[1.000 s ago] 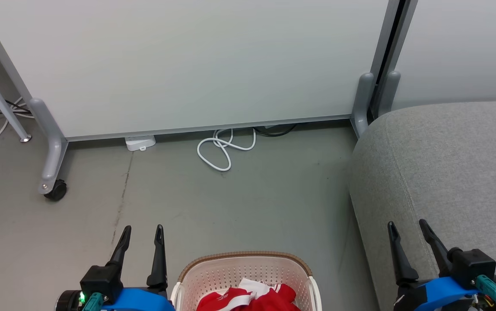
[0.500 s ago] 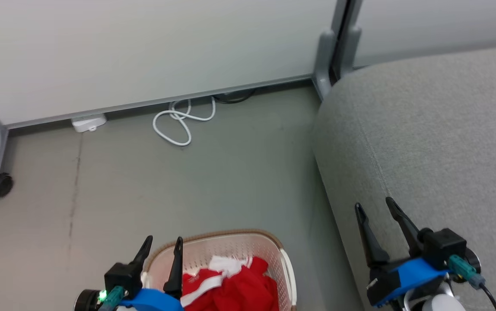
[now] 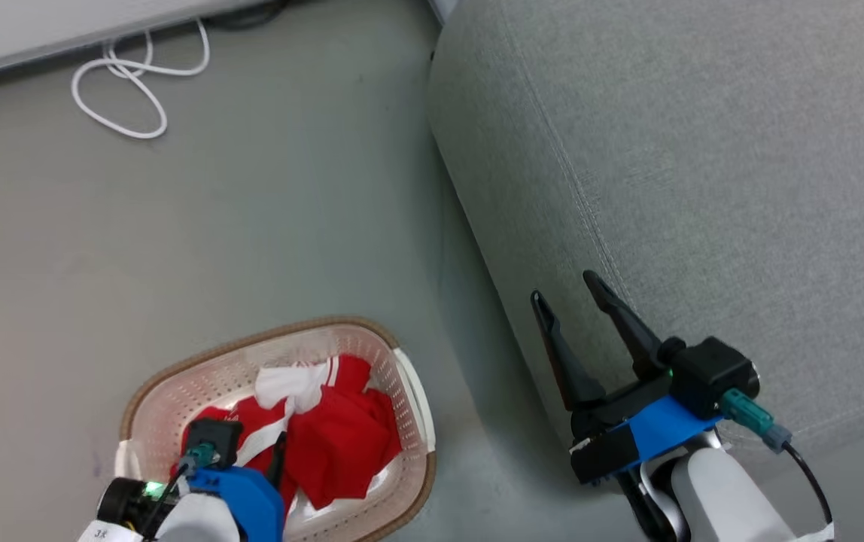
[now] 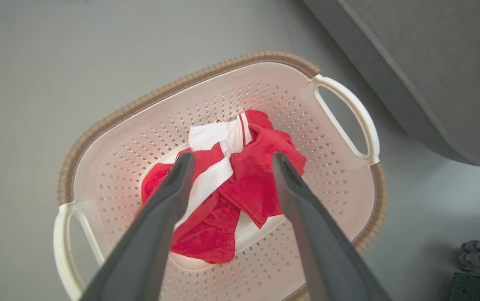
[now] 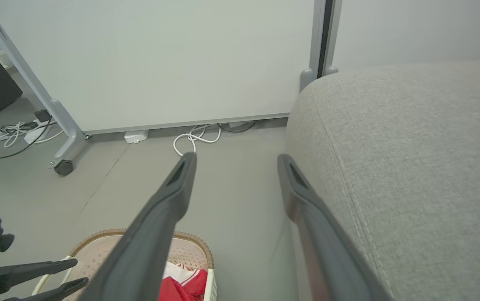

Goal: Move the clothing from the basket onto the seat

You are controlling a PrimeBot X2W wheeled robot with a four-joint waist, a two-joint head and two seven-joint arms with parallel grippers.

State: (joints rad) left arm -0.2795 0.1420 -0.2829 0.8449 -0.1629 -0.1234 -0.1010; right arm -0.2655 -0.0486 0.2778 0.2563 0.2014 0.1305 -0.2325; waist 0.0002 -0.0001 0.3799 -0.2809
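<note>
The cream basket with a brown rim stands on the floor at the lower left. Inside it lies the clothing, crumpled red fabric with white stripes and panels. My left gripper hangs open above the basket, pointing down at the clothing without touching it. The light-grey seat fills the right side. My right gripper is open and empty over the seat's rounded front-left edge. The right wrist view shows the seat, the basket and my left gripper.
A looped white cable lies on the grey floor at the back. A pale partition panel on a castor foot stands behind, with more cables to its left. Bare floor separates basket and seat.
The head camera has tipped down and turned, so the scene shifted up and left. My left gripper has swung from beside the basket to above it, pointing down. Both grippers stay open.
</note>
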